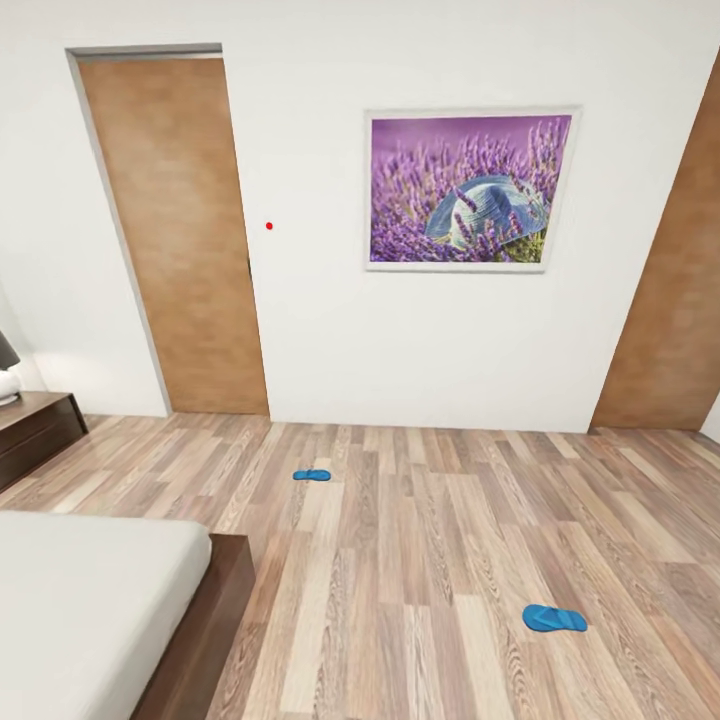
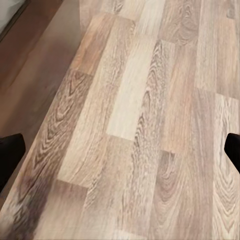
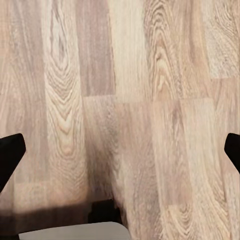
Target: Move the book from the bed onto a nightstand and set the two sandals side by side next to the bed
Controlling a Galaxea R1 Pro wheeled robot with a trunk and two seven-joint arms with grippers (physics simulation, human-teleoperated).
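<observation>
Two bright blue sandals lie apart on the wood-plank floor in the head view: one sandal in the middle distance, the other sandal nearer at the right. The bed with its pale mattress and dark frame fills the lower left corner. A dark nightstand stands at the left edge. The book is out of view. My left gripper hangs open over bare floor, its dark fingertips at the frame edges. My right gripper is open too, over floorboards, with nothing between its fingers.
A white wall ahead holds a lavender picture and a wooden door; another door is at the right. A lamp base sits on the nightstand. Open floor stretches between the bed and the wall.
</observation>
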